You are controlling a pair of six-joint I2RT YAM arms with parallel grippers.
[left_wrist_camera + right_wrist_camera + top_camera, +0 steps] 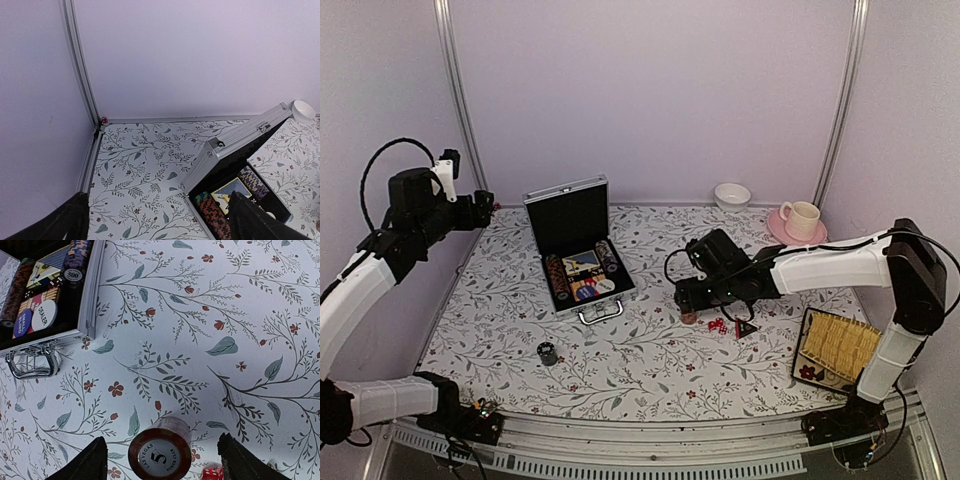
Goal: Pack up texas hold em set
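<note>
Straddling the chip stack [159, 449], right gripper [163, 462] spread apart; left gripper [159, 202] open too, but away from it.
We are closing on it, well centred.

I see a white tablecloth [650, 370] printed with grey-green leaves and small red flowers. The briefcase [566, 215] is silver outside with black lining. The chip stack [160, 450] is dark red with a white centre, and the die [212, 473] is red with white pips. The woven tray [840, 345] is yellow and the saucer [802, 218] is pink.
</note>
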